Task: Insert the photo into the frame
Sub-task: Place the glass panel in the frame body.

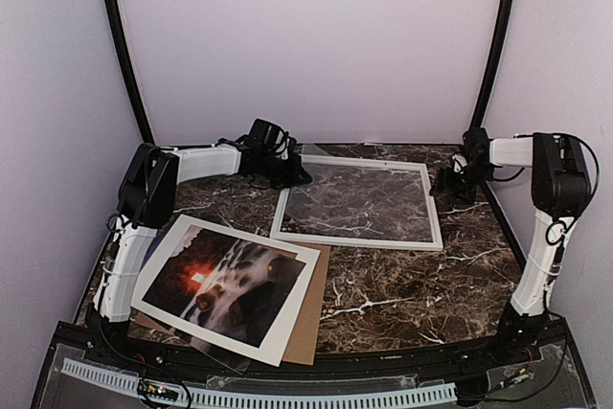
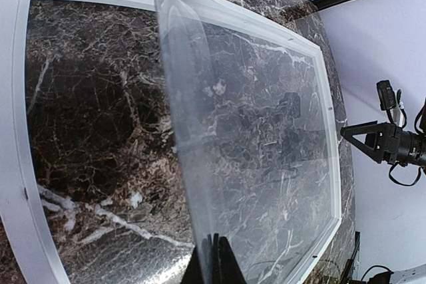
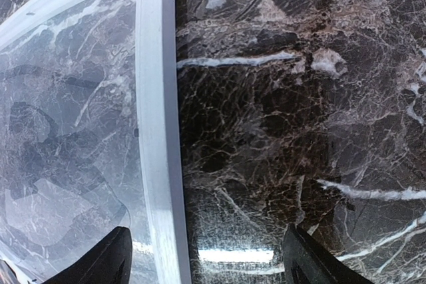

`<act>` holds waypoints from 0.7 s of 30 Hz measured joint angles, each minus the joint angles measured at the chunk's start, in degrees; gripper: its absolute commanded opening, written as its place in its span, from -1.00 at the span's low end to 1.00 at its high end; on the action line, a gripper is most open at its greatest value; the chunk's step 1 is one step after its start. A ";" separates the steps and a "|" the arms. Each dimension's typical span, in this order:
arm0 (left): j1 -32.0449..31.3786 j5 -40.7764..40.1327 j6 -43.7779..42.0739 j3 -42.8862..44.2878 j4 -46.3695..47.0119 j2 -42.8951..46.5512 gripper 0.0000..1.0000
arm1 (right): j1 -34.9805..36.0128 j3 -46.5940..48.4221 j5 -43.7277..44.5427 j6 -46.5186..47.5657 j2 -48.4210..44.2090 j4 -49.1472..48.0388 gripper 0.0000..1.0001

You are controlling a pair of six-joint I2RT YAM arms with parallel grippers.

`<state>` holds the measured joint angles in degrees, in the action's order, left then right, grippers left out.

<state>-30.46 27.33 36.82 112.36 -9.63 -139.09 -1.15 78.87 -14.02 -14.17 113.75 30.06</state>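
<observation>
Your left end effector [image 2: 213, 262] was clamped on the clear sheet [image 2: 253, 131] at the frame's [image 1: 356, 239] upper-left corner. Your right end effector [image 3: 200, 257] stood wide beside its right rail. The photo [image 1: 225, 280] lay lower left in the top view, long axis roughly left-right, nearest your left arm.

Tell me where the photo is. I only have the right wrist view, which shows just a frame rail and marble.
Observer: The photo lies flat at the near left of the table, apart from the frame.
Operator: And what is the left gripper doing?
Observer: The left gripper is at the frame's far left corner, shut on a clear sheet, with one edge of the sheet raised above the frame.
</observation>
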 measured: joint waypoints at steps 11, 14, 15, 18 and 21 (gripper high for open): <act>0.20 0.00 -0.13 0.00 -0.35 0.00 -1.00 | 0.00 0.00 0.79 0.31 0.00 -0.02 0.97; 0.24 -0.09 -0.17 0.00 -0.35 0.00 -1.00 | 0.00 0.00 1.03 0.26 0.00 -0.04 0.97; 0.24 -0.15 -0.17 0.00 -0.37 0.00 -1.00 | 0.00 0.00 1.03 0.31 0.00 -0.04 0.97; 0.26 -0.24 -0.17 0.00 -0.37 0.00 -1.00 | 0.00 0.00 1.03 0.35 0.00 -0.04 0.97; 0.26 -0.24 -0.17 0.00 -0.37 0.00 -1.00 | 0.00 0.00 1.01 0.33 0.00 -0.02 0.97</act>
<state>-30.20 27.09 36.64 112.36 -10.00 -139.09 -1.15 78.87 -13.02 -13.85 113.75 30.04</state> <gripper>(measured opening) 0.012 0.986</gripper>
